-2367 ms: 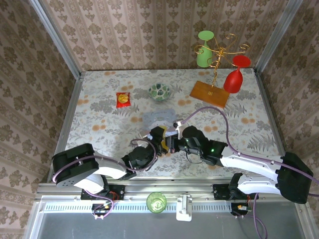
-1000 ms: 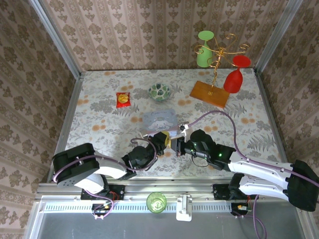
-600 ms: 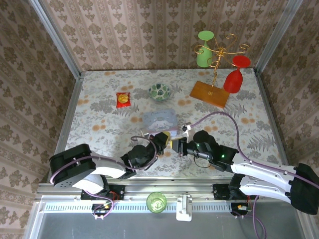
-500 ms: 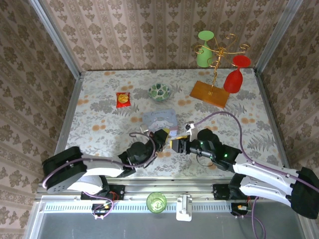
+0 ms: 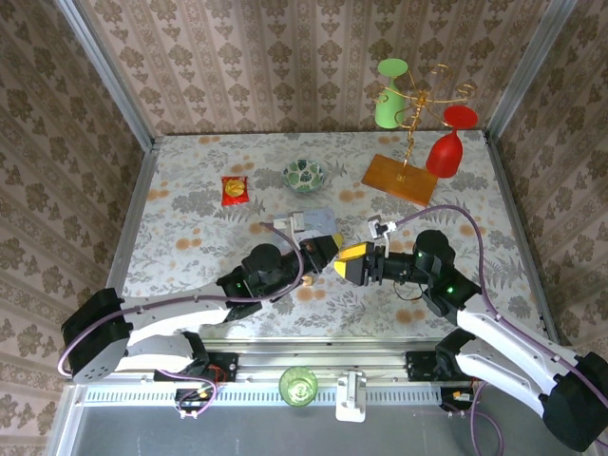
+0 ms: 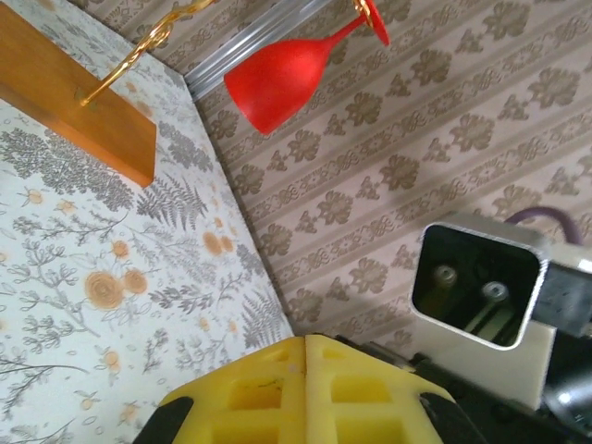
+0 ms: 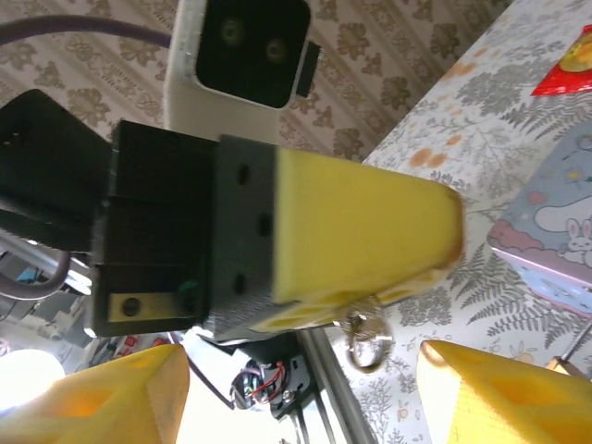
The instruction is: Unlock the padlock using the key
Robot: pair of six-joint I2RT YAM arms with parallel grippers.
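Left end effector (image 6: 305, 356) clenched, one small silvery ring (image 7: 365, 335) dangling beneath; right end effector (image 5: 351, 266) spread wide beside it. I count two goblets (image 5: 445, 152), far right.

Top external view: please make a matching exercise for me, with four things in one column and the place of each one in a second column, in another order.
Things:
1. bowl
2. packet
3. red glass
4. tin

Places:
a. hangs from the gold stand
b. lies left of the bowl in this view
c. stands between the packet and the wooden base
d. lies just below the bowl in this view

Pairs: 1-c, 2-b, 3-a, 4-d
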